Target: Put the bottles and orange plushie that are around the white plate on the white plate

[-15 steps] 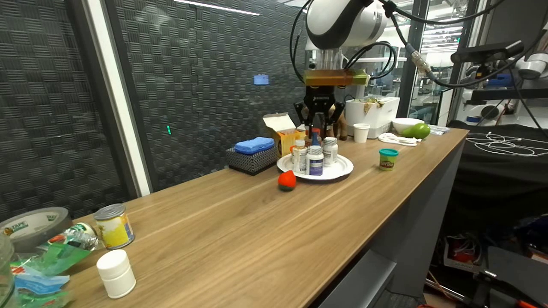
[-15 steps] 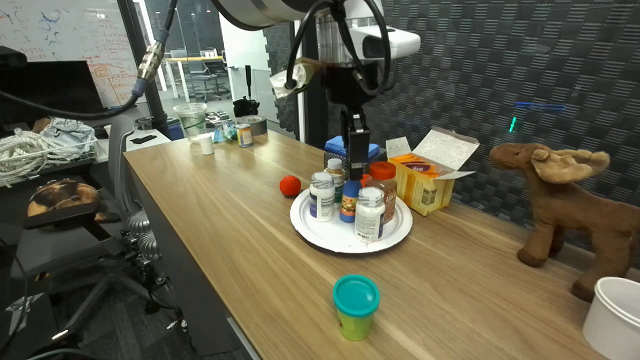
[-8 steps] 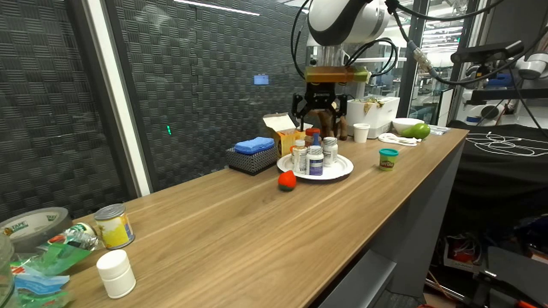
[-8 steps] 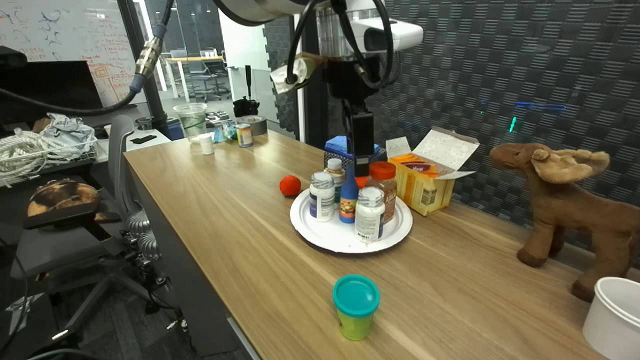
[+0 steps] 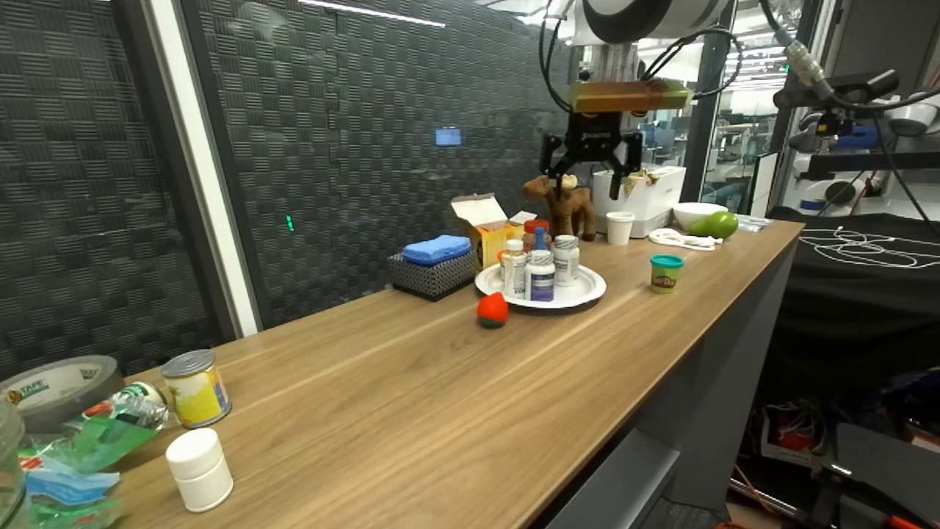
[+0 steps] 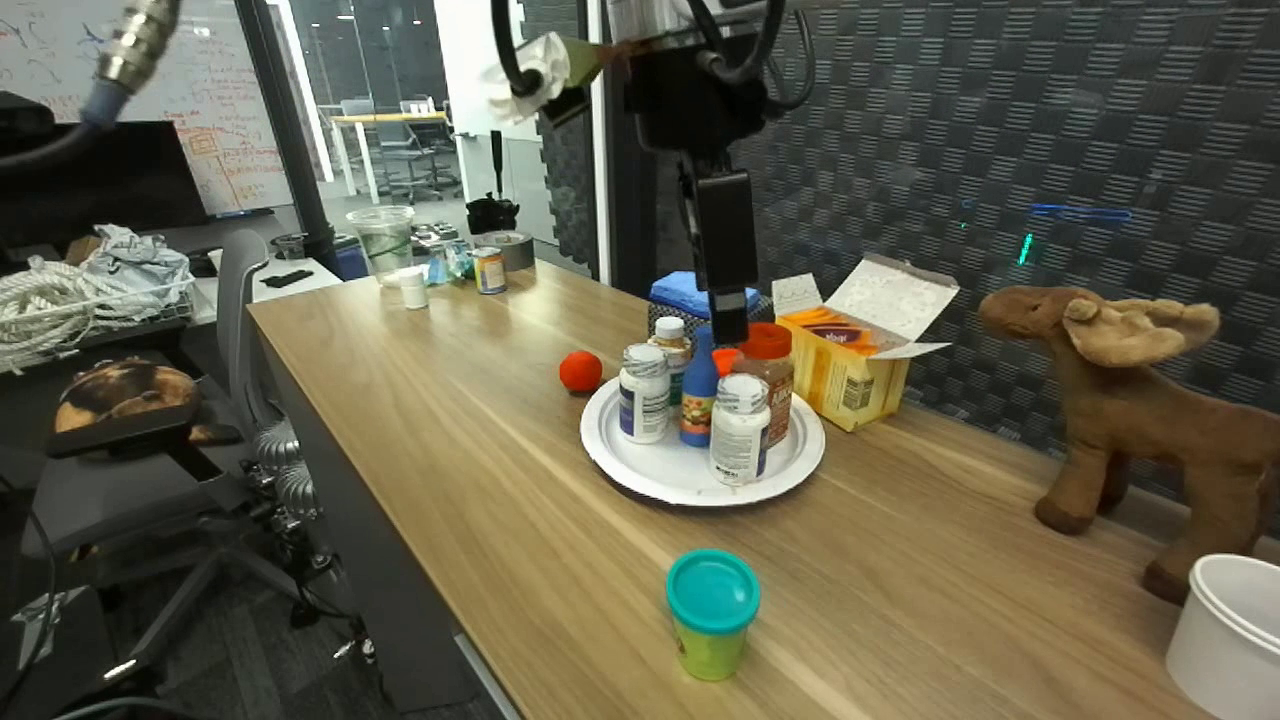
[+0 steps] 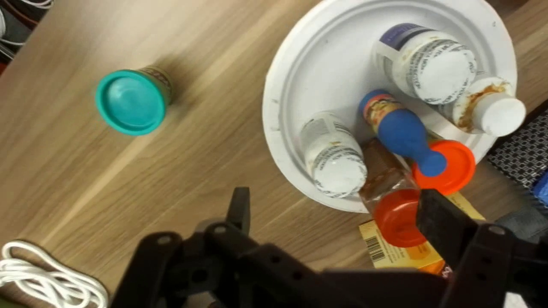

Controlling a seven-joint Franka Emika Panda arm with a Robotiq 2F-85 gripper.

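The hand is wide. Lower than it, bottles stand on the white plate, the orange plushie just beside.

You work in an office or lab: beyond the counter edge are a whiteboard and office chair.

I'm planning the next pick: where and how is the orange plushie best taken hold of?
Probably grip the orange plushie around its rounded middle, from straight above: it sits low on the wooden table and narrows towards its top, where a grip could slip. The white plate is close by, so I'd turn the open tool to close along its rim, not towards it.
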